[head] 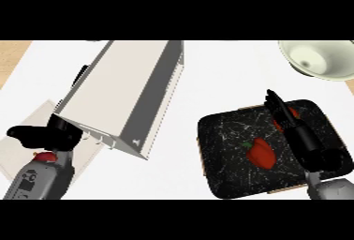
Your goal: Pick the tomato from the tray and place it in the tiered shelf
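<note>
The right hand is over the black tray, its fingers straight and close together, holding nothing. The tomato lies just under them, mostly hidden. It is probably light, smooth and soft, so it is best taken around its sides.

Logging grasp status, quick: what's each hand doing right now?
Left hand: open, holding nothing.
Right hand: open, fingers straight over the tray, holding nothing.
</note>
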